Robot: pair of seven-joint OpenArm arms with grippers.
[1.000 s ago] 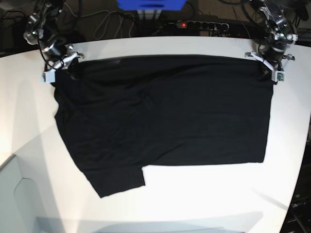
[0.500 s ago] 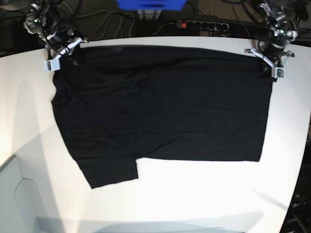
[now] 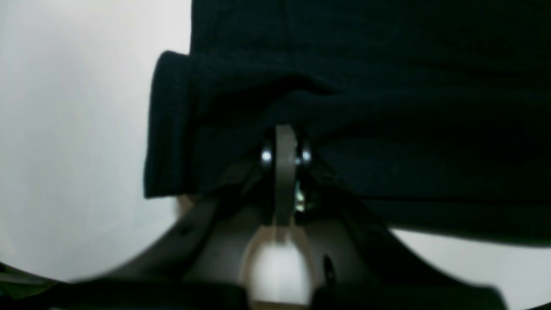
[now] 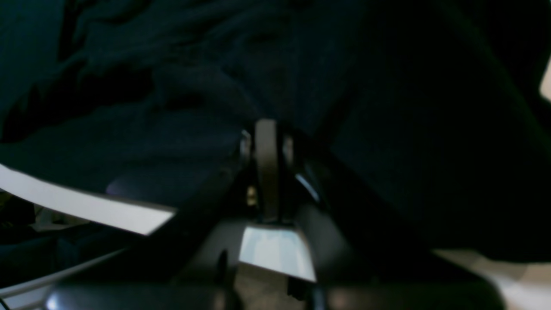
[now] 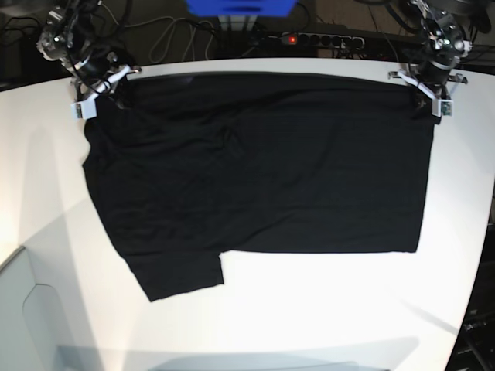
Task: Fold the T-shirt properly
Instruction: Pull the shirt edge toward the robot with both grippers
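The black T-shirt [image 5: 255,166] lies spread on the white table [image 5: 325,309], plain side up, with a sleeve [image 5: 182,274] sticking out at the front left. Both far corners are pinched. My left gripper [image 5: 424,99] is shut on the far right corner, and in the left wrist view its jaws [image 3: 284,146] bite a bunched fold of the black cloth [image 3: 387,107]. My right gripper [image 5: 108,91] is shut on the far left corner; the right wrist view shows its closed tip [image 4: 267,142] buried in dark cloth [image 4: 172,86].
A power strip with a red light [image 5: 313,39] and loose cables [image 5: 170,39] lie behind the table's far edge. A blue box [image 5: 240,8] stands at the back centre. A grey panel [image 5: 27,317] sits at the front left corner.
Both grippers have dragged the shirt's top edge toward the far side of the table. The front hem and sleeve slid back with it, and the cloth lies a little flatter.
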